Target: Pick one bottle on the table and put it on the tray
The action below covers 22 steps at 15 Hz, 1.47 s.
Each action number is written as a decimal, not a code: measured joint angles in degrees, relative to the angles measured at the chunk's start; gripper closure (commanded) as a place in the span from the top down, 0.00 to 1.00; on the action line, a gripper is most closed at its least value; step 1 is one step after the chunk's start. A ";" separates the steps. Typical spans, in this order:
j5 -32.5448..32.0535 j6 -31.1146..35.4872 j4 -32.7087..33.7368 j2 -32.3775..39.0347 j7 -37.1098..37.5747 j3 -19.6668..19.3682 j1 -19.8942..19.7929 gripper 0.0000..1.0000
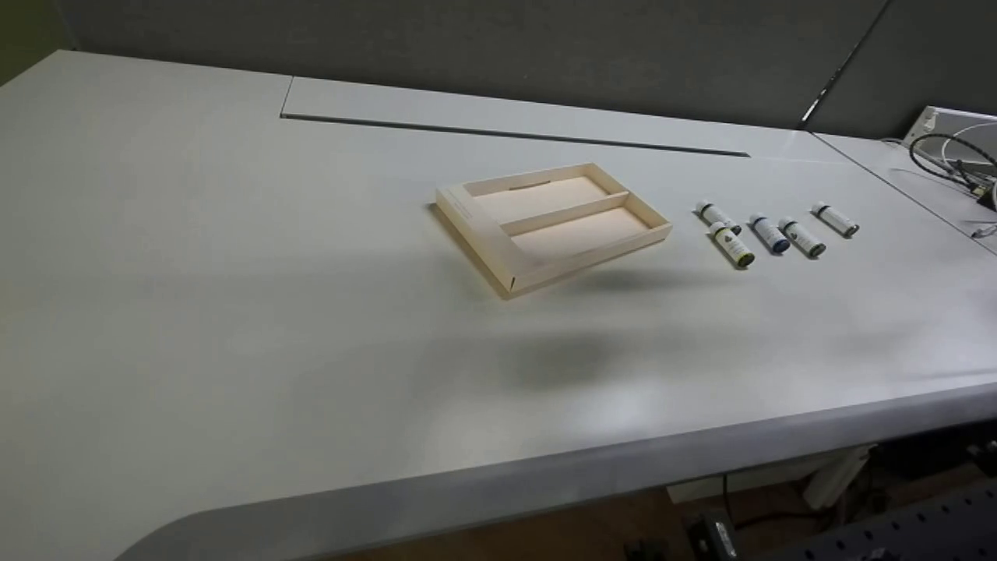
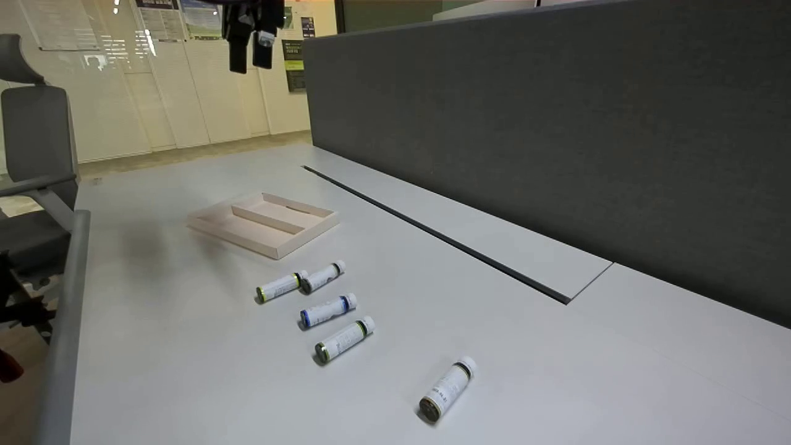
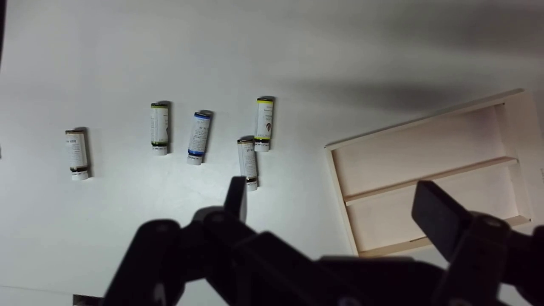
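In the wrist view, the end effector (image 3: 334, 207) is spread wide and grips nothing. Five bottles (image 3: 159, 125) lie on their sides on the bench (image 3: 85, 233), with the two-compartment tray (image 3: 420, 153) near the group. The yellow-banded bottle (image 3: 264, 119) touches or nearly touches a neighbouring bottle (image 3: 246, 159); contact cannot be confirmed. Judged step: approach, before the pick — every bottle in sight lies outside the tray. Next move, as judged: select a bottle with side clearance, such as the isolated bottle (image 3: 76, 151) farthest from the tray; centre the fingertips (image 3: 440, 214) across its body, descend, then close. Little wrist rotation should be required.

In an exterior view, the end effector (image 2: 250, 65) hangs well above the bench, fingertips apart. A long dark seam (image 2: 525, 280) runs along the pale surface. A grey office chair (image 2: 37, 133) stands beside the bench; notices (image 2: 162, 23) are mounted on the wall (image 2: 198, 93) beyond.

In an exterior view, the end effector is out of frame. A dark grey partition (image 1: 467, 47) borders the rear edge — cables (image 1: 954, 156) rest at the right end.
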 measured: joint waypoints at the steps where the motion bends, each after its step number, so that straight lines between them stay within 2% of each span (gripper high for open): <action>1: 0.00 0.18 -0.02 0.12 -0.67 -0.07 -0.01 1.00; 5: 0.90 4.39 0.01 3.95 -5.29 -1.80 -1.33 1.00; 9: 1.55 11.42 0.94 11.41 -13.99 -3.09 -4.53 1.00; 12: 1.85 13.22 4.37 18.14 -19.29 -3.16 -6.50 1.00; 17: 5.45 11.89 14.05 29.47 -21.87 -2.72 -8.55 1.00; 22: 7.99 4.92 23.40 37.46 -19.07 -2.43 -8.61 1.00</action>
